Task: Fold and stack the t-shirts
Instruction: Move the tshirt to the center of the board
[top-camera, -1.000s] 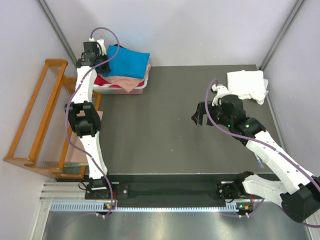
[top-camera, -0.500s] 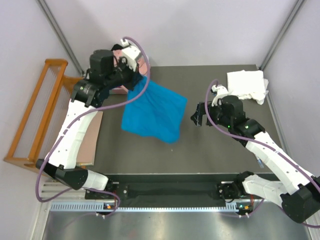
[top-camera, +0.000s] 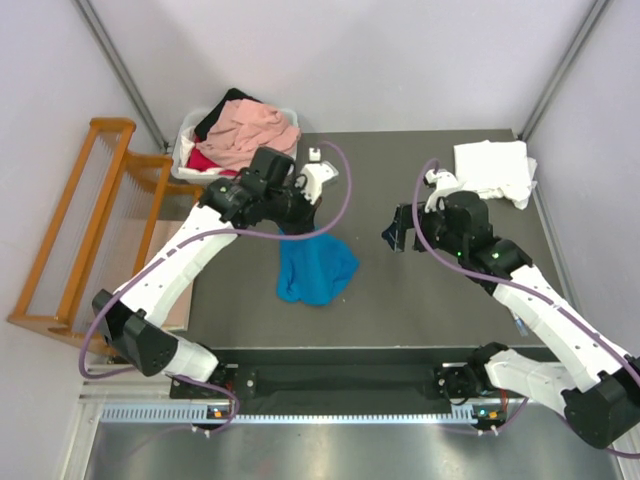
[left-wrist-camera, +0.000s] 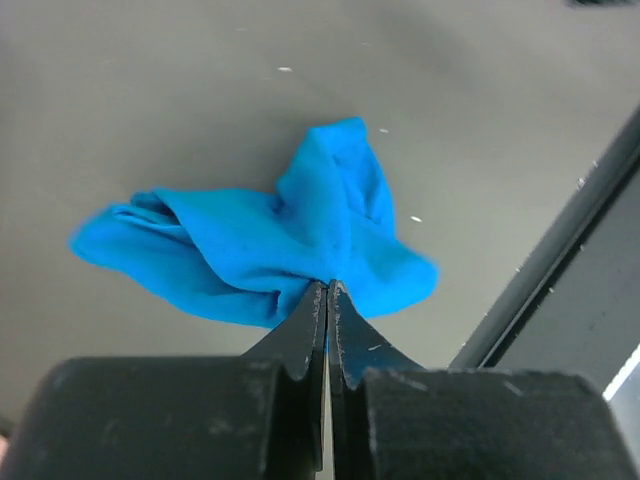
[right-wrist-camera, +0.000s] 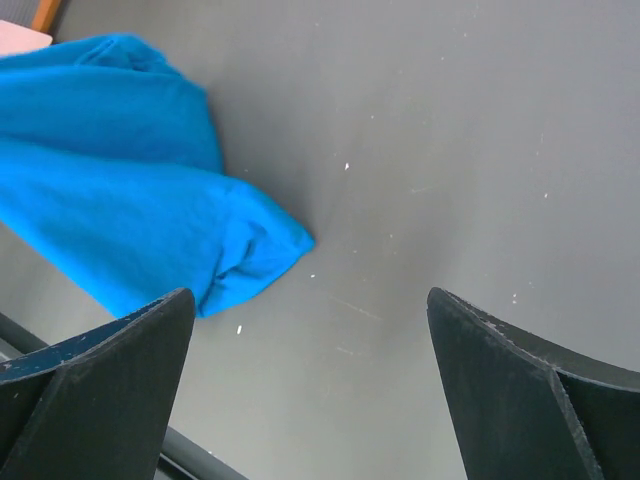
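A second ago the blue t-shirt lay on top of the pile in the tub. Now we have it out. It hangs bunched from our left hand, which is clenched on a fold of it, and its lower part is crumpled on the desk in front of the tub, toward our bases. The pink tee is now uppermost in the tub. Our right hand, fingers spread and holding nothing, hovers well to the tub's right. We judge the pick done; spreading the shirt flat comes next.
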